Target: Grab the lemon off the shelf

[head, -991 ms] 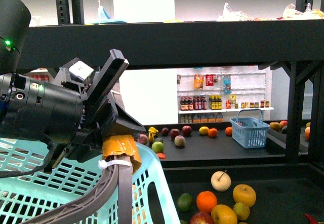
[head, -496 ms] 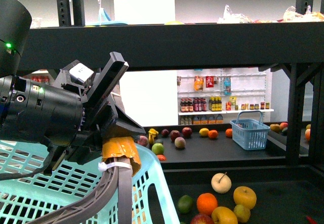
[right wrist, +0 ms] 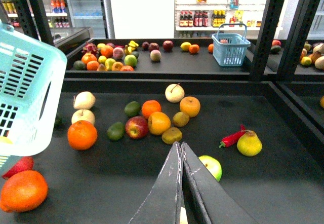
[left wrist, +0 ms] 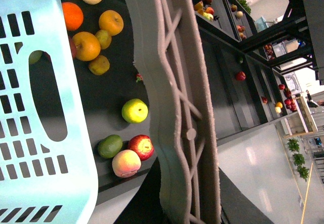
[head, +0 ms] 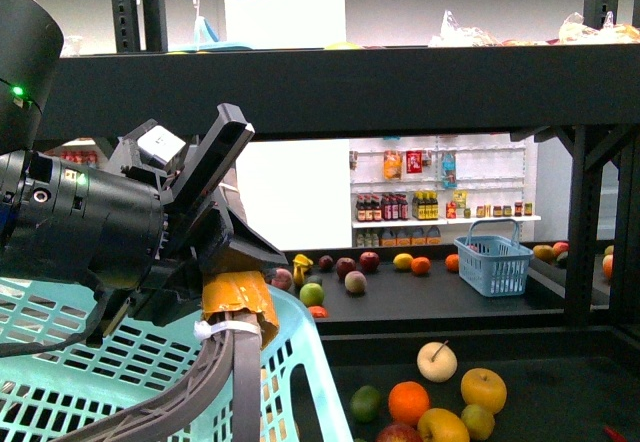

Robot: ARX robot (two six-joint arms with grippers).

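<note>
Two pincers: the left pincer (head: 232,224) fills the left of the front view; the right pincer (right wrist: 179,146) shows only in its own wrist view.
Left pincer: it sits at the grey handle (head: 215,372) of a teal basket (head: 60,362). One finger juts upward and a finger wrapped in orange tape (head: 240,297) lies on the handle. It is clamped on the handle.
Right pincer: its fingers are pressed together with nothing between them, above the near tray.
Lemon: the lemon (head: 402,258) lies on the far tray of the shelf (head: 300,87), near the tray's back edge. It is just beside an orange (head: 421,263) and well apart from both pincers.
Blue basket: the blue basket (head: 493,260) stands upright toward the right end of the same tray, to the right of the lemon.
Far tray, left part: a loose row of dark red, green and pinkish fruit.
Near tray: scattered fruit at its middle, including a golden apple (head: 484,386) and a pale apple (head: 437,359).
By the right pincer: a green apple (right wrist: 211,165) lies just beside the tips, with a red chilli (right wrist: 232,138) further out.
</note>
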